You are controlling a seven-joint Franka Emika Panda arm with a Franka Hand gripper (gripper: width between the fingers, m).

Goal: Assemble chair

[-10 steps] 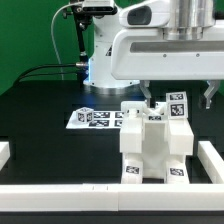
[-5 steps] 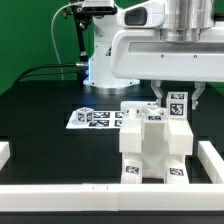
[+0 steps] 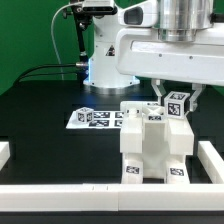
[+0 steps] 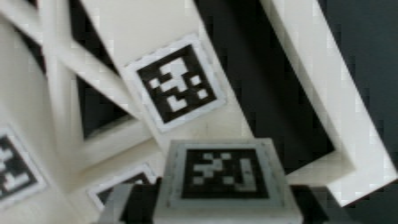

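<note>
Chair of chunky white tagged plastic pieces (image 3: 150,150) stands part-built on the black bench (image 3: 40,110), just below the gripper (image 3: 178,108). The gripper is clamped on a small white tagged block (image 3: 178,100) above the chair's corner on the exterior view's right, so that piece, at least, looks not yet seated.

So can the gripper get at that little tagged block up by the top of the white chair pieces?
Seemingly yes: the gripper hangs right over the tagged block, nothing stands between, and its jaws look shut on it.
</note>
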